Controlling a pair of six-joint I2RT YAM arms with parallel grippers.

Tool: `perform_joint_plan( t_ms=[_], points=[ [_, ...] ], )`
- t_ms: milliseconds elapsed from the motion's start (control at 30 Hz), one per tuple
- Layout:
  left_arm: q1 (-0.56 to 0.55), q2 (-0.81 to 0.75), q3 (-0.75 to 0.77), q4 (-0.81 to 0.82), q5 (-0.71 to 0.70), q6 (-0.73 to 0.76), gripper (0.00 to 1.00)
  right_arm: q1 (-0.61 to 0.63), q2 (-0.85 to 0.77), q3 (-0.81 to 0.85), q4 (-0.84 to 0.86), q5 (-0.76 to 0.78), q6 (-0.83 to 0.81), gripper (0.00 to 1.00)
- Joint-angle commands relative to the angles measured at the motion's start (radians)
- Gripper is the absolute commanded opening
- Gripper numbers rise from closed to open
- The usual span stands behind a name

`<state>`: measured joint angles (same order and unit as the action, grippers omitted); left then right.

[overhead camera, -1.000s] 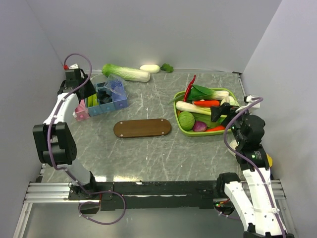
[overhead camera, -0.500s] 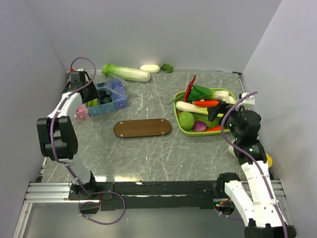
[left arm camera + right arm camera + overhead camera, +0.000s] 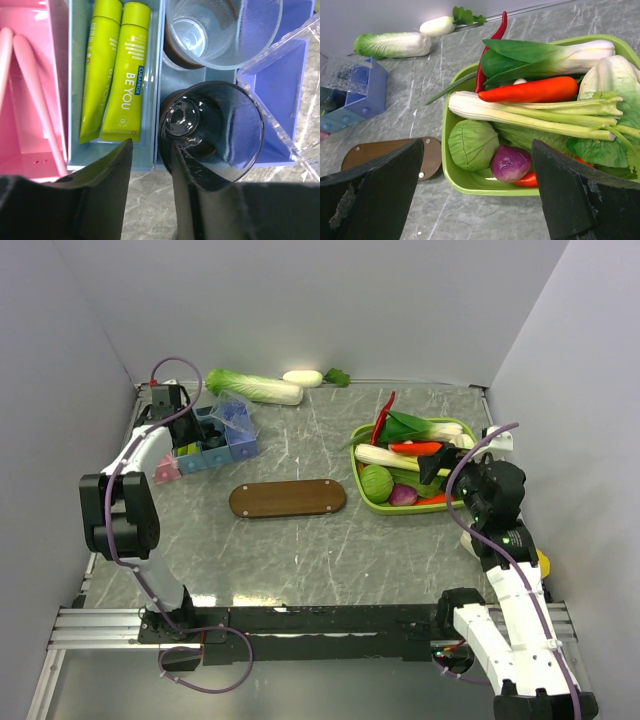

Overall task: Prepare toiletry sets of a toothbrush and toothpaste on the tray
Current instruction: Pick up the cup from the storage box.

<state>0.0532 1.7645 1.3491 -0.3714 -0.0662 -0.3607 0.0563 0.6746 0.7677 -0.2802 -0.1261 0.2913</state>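
The dark wooden tray (image 3: 288,498) lies bare mid-table; its end shows in the right wrist view (image 3: 390,152). Two light-green toothpaste tubes (image 3: 120,75) lie in a light-blue compartment of the blue box (image 3: 215,435). Pale toothbrush sticks (image 3: 35,90) lie in the pink compartment to its left. My left gripper (image 3: 150,150) is open and empty, hovering over the box (image 3: 186,438). Its jaws straddle the wall between the toothpaste compartment and a dark tumbler (image 3: 212,132). My right gripper (image 3: 477,145) is open and empty at the green basket's near edge (image 3: 440,468).
A clear tumbler (image 3: 220,30) stands behind the dark one. The lime-green basket (image 3: 358,475) holds several vegetables. A napa cabbage (image 3: 255,387) and a white radish (image 3: 302,378) lie by the back wall. Grey walls close in left, right and behind.
My left gripper has moved right along the box, from over the pink end to the toothpaste and tumbler compartments. My right arm shifted slightly left, then held still.
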Motion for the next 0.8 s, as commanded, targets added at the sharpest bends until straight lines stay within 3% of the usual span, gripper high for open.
perform_joint_plan(
  t_ms=[0, 467, 767],
  points=[
    [-0.010, 0.006, 0.033, 0.002, -0.026, 0.009, 0.39, 0.002, -0.001, 0.045, 0.012, -0.012, 0.008, 0.95],
    [-0.012, 0.035, 0.042, -0.004, -0.012, 0.000, 0.33, 0.002, 0.003, 0.042, 0.013, -0.017, 0.017, 0.95],
    [-0.012, 0.033, 0.050, -0.015, -0.018, -0.007, 0.18, 0.002, 0.013, 0.041, 0.015, -0.015, 0.016, 0.95]
  ],
)
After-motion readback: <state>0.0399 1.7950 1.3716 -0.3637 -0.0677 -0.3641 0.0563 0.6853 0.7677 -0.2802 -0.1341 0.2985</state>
